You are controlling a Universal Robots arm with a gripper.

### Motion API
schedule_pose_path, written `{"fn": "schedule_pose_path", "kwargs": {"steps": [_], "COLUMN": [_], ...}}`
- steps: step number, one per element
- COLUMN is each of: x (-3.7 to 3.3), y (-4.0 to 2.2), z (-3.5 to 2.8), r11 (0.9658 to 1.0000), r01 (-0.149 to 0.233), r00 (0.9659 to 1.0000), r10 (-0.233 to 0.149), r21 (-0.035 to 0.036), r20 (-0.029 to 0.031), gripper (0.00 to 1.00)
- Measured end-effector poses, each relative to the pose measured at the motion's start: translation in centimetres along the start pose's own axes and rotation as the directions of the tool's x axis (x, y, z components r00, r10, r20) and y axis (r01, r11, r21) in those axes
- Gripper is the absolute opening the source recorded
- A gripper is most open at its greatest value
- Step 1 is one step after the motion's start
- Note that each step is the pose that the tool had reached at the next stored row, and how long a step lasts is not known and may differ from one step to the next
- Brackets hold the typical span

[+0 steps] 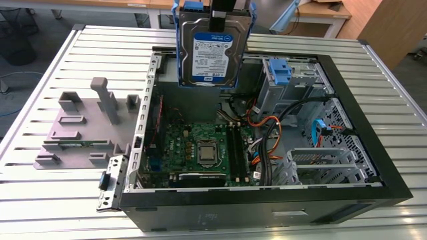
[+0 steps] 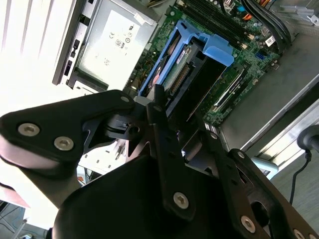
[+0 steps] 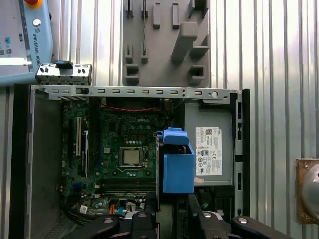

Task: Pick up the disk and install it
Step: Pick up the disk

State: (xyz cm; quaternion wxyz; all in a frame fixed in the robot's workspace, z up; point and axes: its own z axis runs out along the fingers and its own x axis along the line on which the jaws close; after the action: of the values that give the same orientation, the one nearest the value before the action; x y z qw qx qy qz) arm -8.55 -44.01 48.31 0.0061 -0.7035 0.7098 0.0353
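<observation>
Cables [image 1: 267, 137] and drive cage [image 1: 320, 161] below disk [image 1: 213, 55]

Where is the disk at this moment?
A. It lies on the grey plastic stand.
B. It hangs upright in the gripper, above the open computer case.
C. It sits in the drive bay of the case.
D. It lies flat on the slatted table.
B: in the exterior view the gripper clamps the disk by its top edge, and it hangs upright over the open computer case.
</observation>
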Motion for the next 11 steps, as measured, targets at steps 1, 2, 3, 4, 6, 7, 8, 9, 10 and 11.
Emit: {"fn": "schedule_pose_path", "kwargs": {"steps": [1, 2, 3, 4, 6, 7, 8, 9, 10, 11], "x": [0.03, 0.04, 0.05, 0.06, 0.07, 0.09, 0.13, 0.19, 0.25, 0.3], "y": [0.0, 0.0, 0.0, -0.01, 0.0, 0.0, 0.0, -0.01, -0.01, 0.0], "z": [0.0, 0.0, 0.0, -0.01, 0.0, -0.01, -0.01, -0.01, -0.02, -0.02], "r11": [1.0, 1.0, 1.0, 1.0, 1.0, 1.0, 1.0, 1.0, 1.0, 1.0], "r01": [0.0, 0.0, 0.0, 0.0, 0.0, 0.0, 0.0, 0.0, 0.0, 0.0], "r00": [1.0, 1.0, 1.0, 1.0, 1.0, 1.0, 1.0, 1.0, 1.0, 1.0], "r10": [0.0, 0.0, 0.0, 0.0, 0.0, 0.0, 0.0, 0.0, 0.0, 0.0], "r21": [0.0, 0.0, 0.0, -0.0001, 0.0, 0.0, 0.0, 0.0, 0.0, 0.0], "r20": [0.0, 0.0, 0.0, -0.0001, 0.0, 0.0, 0.0, 0.0, -0.0001, 0.0], "gripper": [0.35, 0.35, 0.35, 0.35, 0.35, 0.35, 0.35, 0.35, 0.35, 0.35]}}
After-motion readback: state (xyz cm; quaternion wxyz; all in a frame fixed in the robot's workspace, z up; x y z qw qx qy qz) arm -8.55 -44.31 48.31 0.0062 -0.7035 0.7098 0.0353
